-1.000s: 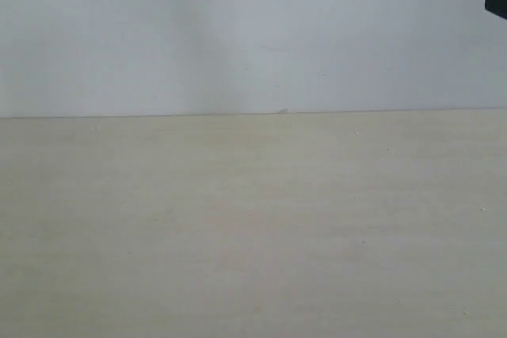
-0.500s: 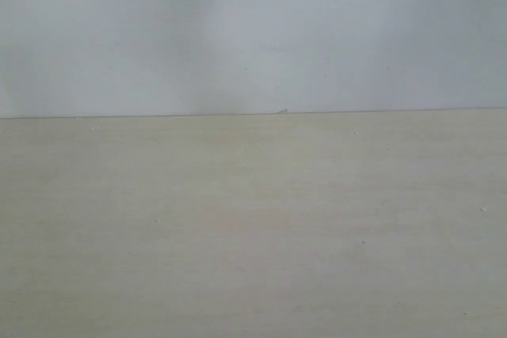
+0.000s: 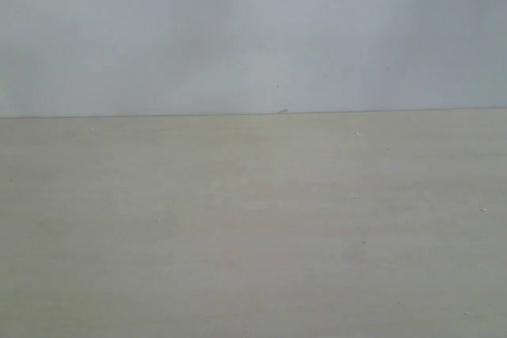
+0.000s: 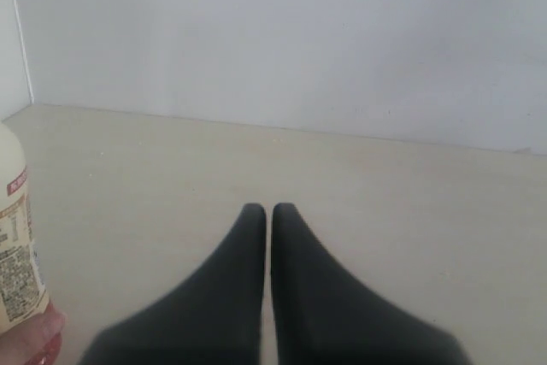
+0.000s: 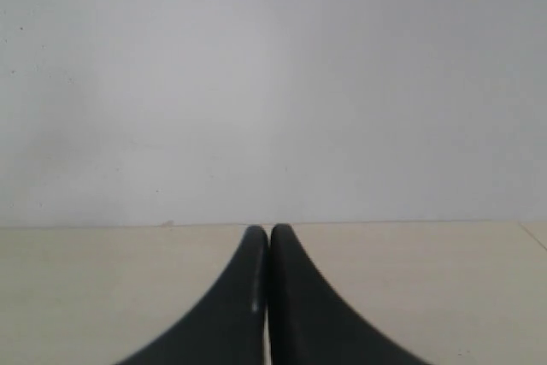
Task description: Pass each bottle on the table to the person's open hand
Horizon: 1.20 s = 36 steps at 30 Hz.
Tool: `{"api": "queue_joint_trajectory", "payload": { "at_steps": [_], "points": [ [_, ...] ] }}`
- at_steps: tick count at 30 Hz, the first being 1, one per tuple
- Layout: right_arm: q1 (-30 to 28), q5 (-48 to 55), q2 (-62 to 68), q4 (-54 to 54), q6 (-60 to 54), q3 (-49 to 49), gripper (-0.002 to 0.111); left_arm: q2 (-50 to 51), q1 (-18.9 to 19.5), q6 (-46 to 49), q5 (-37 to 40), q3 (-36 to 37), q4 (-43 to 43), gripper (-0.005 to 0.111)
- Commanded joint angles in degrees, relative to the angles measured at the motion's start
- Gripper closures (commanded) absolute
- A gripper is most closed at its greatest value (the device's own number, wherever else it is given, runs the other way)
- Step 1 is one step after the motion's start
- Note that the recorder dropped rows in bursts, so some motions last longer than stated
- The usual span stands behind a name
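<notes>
Bottle: the one bottle [image 4: 15, 254] in view is the yellowish drink, cut off at the edge of the left wrist view. It is held up in the person's hand, slightly tilted, off to one side of the left gripper [image 4: 268, 209] and apart from it.
Other bottles: not in any view.
Hand: partly seen, at the lower left edge of the left wrist view. The pinkish patch [image 4: 41, 327] at the bottle's foot is part of the person's hand.
Left gripper: fingers pressed together, empty, pointing across the table toward the wall [image 3: 253, 37].
Right gripper [image 5: 269, 230]: fingers likewise together, carrying nothing, facing the wall.
Handling: probably thin plastic that dents under a hard squeeze. It looks filled, so it likely has some weight, and the glossy printed label may slip.
Hold: the jaws must open wide first. Then take it across the labelled mid-body with moderate, level pressure, leaving the top free for the hand to take.
</notes>
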Motion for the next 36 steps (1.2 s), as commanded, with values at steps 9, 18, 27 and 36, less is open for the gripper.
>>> {"api": "queue_joint_trajectory", "payload": {
  "at_steps": [9, 18, 27, 36],
  "points": [
    [-0.1, -6.55, -2.34, -31.88, 36.23, 9.85, 0.108, -0.15, 0.15, -0.26, 0.13, -0.11, 0.03, 0.103],
    [-0.1, -5.43, -2.34, -31.88, 32.39, 10.33, 0.108, -0.15, 0.15, -0.26, 0.13, -0.11, 0.03, 0.103],
    [-0.1, -6.17, -2.34, -31.88, 31.48, 10.33, 0.108, -0.15, 0.15, -0.26, 0.13, -0.11, 0.03, 0.103],
    [-0.1, -6.17, -2.34, -31.88, 31.48, 10.33, 0.108, -0.15, 0.15, -0.26, 0.13, -0.11, 0.03, 0.103]
  ]
}}
